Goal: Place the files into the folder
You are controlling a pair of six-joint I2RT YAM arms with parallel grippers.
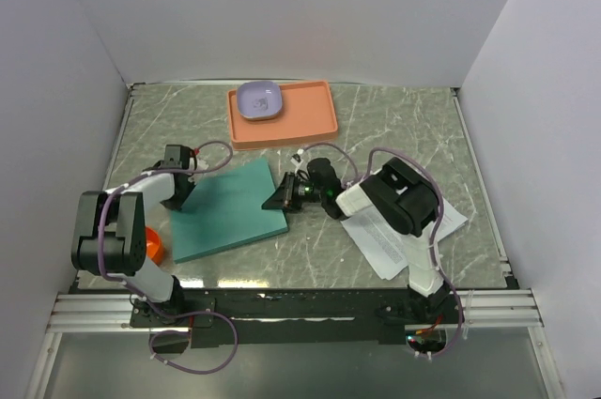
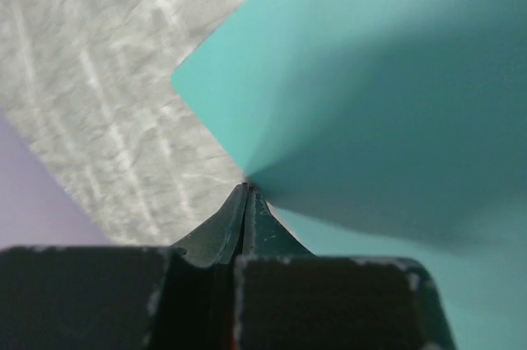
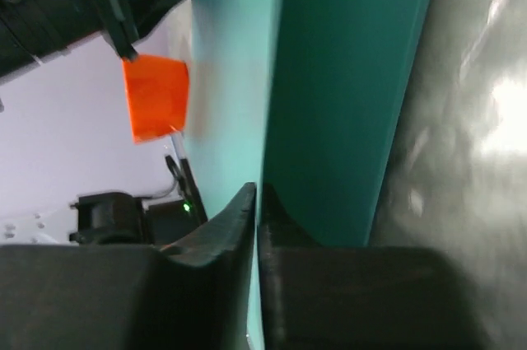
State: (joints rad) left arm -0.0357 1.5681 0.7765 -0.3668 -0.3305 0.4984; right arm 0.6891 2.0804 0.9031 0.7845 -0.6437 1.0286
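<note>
Top view: folder [image 1: 230, 209] on bench [image 1: 310, 241], left of centre. Left claw [image 1: 181, 194] at its left edge, right claw [image 1: 280, 198] at its right edge. Files [image 1: 380, 249] lie on bench at right, partly under right arm, apart from folder. Tray [image 1: 324, 122] with bowl [image 1: 259, 100] at far side.

Left wrist view: I see left claw tips pressed together, pinching folder edge near a corner.

Right wrist view: I see right claw nearly closed, clamped on folder edge.
</note>
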